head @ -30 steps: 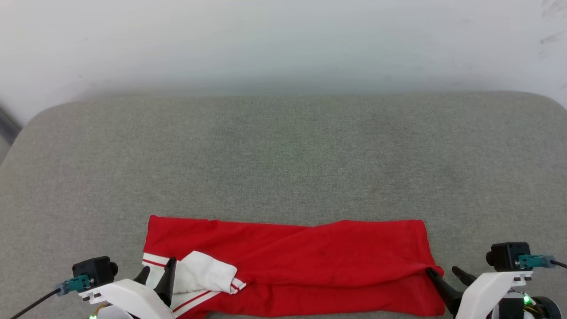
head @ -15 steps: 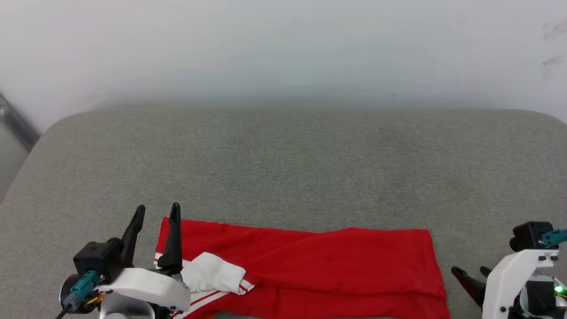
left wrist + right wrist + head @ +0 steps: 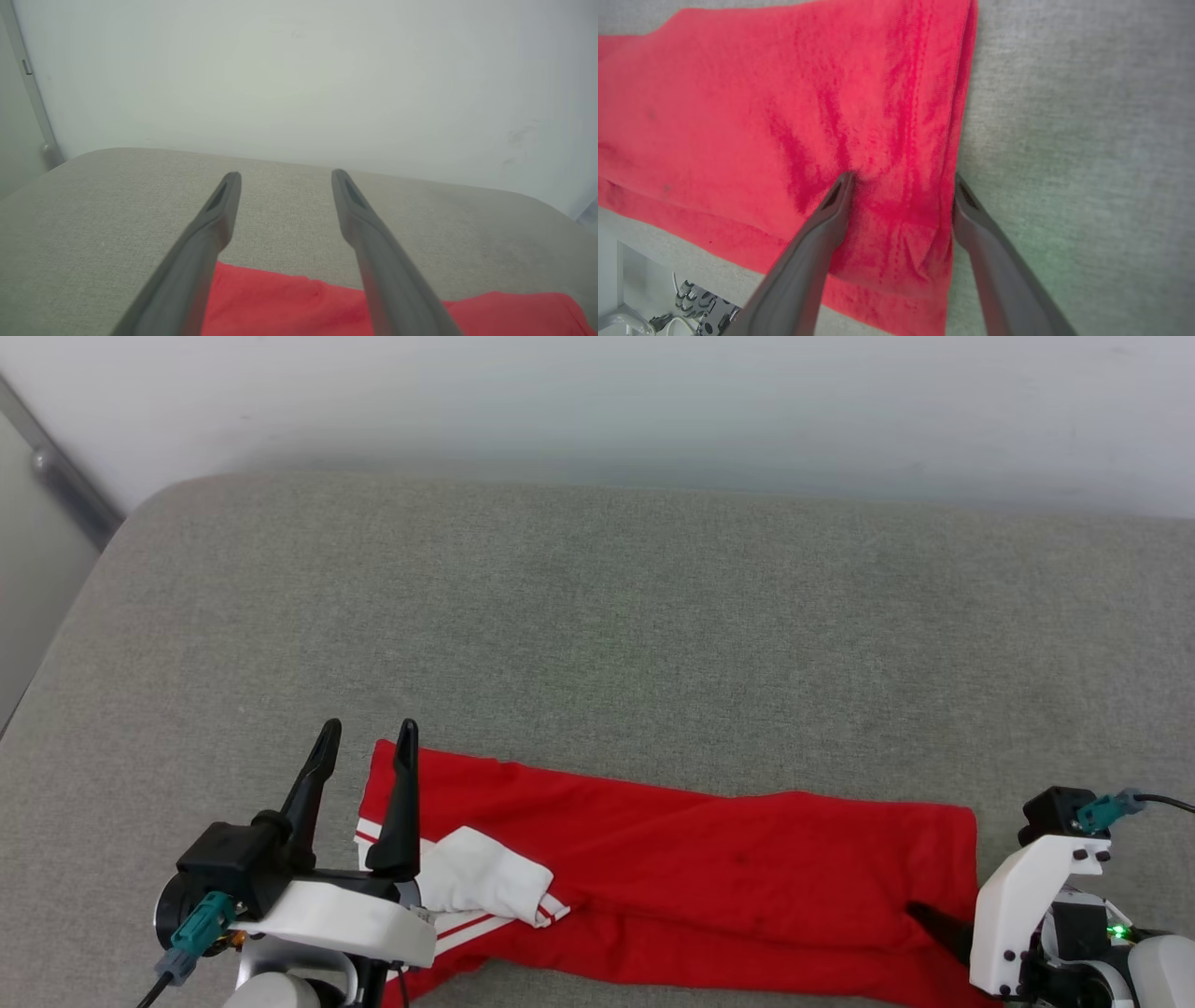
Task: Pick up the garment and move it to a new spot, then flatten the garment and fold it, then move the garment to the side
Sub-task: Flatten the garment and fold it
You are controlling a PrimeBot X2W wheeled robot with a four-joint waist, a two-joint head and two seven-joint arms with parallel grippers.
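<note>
One garment [image 3: 709,877], red and folded into a long band, lies flat on the grey table [image 3: 597,616] along its near edge. A crease runs down the garment's length, with faint wrinkles at its right end. At its left end a white sleeve [image 3: 485,887] is folded over the red, edged with red-white striped trim [image 3: 467,926]. The left claw [image 3: 368,726] hangs over the garment's left end, fingers apart and empty. The right claw [image 3: 902,179] straddles the garment's right edge, fingers apart, one tip on the red cloth, the other just beside it.
</note>
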